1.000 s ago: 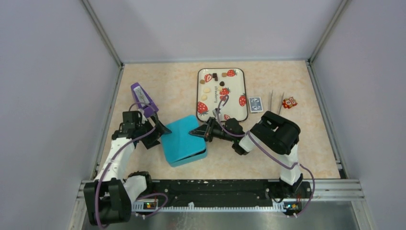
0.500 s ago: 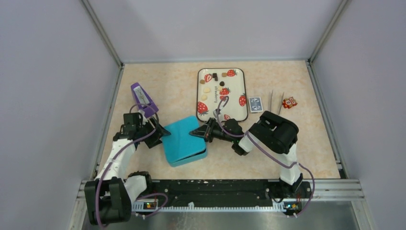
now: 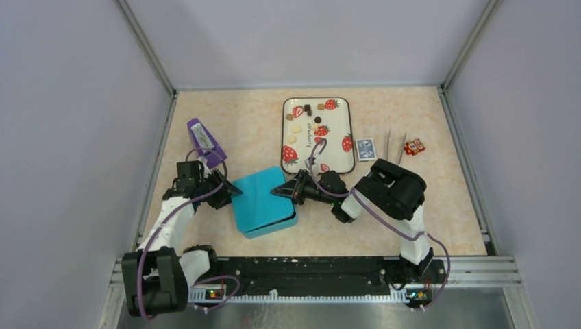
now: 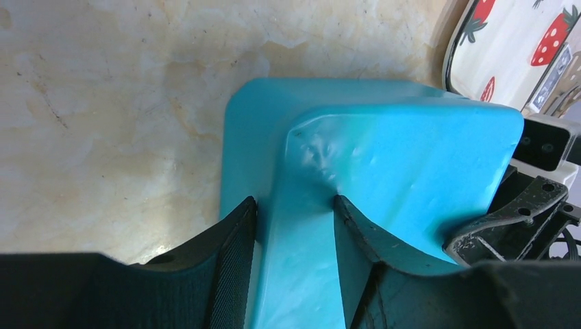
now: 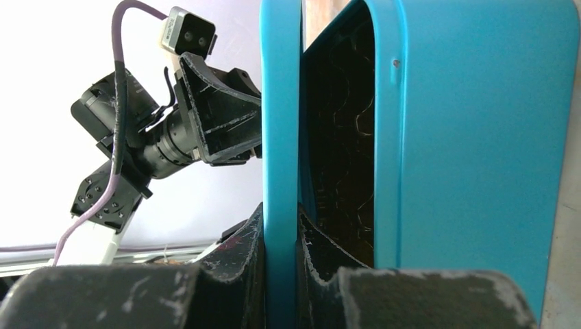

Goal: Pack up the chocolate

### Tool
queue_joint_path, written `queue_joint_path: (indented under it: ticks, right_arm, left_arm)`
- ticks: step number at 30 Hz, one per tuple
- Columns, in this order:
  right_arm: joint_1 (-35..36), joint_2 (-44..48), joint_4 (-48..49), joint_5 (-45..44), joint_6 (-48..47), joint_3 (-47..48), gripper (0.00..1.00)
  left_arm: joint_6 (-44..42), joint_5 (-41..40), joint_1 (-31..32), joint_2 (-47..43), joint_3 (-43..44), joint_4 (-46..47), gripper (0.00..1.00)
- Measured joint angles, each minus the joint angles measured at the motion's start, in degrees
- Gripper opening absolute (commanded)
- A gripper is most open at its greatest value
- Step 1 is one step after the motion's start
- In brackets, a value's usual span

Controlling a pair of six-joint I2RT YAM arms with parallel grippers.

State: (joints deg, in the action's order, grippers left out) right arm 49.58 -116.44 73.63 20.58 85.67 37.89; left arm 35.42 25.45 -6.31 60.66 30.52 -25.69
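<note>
The chocolate (image 3: 306,118) lies as small dark, brown and cream pieces on the strawberry tray (image 3: 342,161) at the back. In front of the tray stands a teal box (image 3: 262,202). My left gripper (image 3: 229,192) is closing on its left edge, and the left wrist view shows the teal wall (image 4: 301,274) between the fingers of that gripper (image 4: 293,202). From the right, my right gripper (image 3: 277,192) is shut on the lid's edge. In the right wrist view the lid (image 5: 281,103) stands slightly apart from the base (image 5: 479,137), dark inside, clamped by this gripper (image 5: 281,212).
A purple object (image 3: 205,142) lies just behind the left gripper. Right of the tray are a small blue card pack (image 3: 366,149), tweezers (image 3: 395,144) and an orange owl figure (image 3: 414,146). Walls enclose the table on three sides.
My left gripper has slid onto the box's left edge and is closing on it. The right gripper has kept its hold on the lid and barely moved.
</note>
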Motion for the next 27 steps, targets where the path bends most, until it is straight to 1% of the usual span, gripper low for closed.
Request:
queue_joint_path:
  ticks: [4, 7, 9, 15, 23, 27]
  right_arm:
    - [0.04, 0.02, -0.5, 0.04, 0.13, -0.04, 0.31]
    - [0.13, 1.25, -1.25, -0.02, -0.33, -0.17, 0.39]
    - [0.22, 2.67, -2.23, -0.02, -0.85, -0.83, 0.42]
    - [0.35, 7.08, -7.89, -0.28, -4.02, -2.38, 0.46]
    - [0.57, 13.18, -17.46, -1.99, -9.01, -2.69, 0.47]
    - [0.57, 15.82, -20.7, -3.32, -10.82, -3.43, 0.47]
  left_arm:
    - [-0.04, -0.2, -0.11, 0.09, 0.0, 0.55, 0.47]
    - [-0.04, -0.15, -0.17, 0.37, 0.0, 1.11, 0.47]
    - [-0.02, 0.04, -0.17, 0.66, 0.0, 1.38, 0.47]
    - [0.0, 0.61, -0.17, 1.14, 0.0, 1.77, 0.48]
    - [0.09, 1.18, -0.17, 1.75, 0.0, 2.36, 0.48]
    - [0.2, 1.36, -0.17, 1.97, 0.0, 2.62, 0.48]
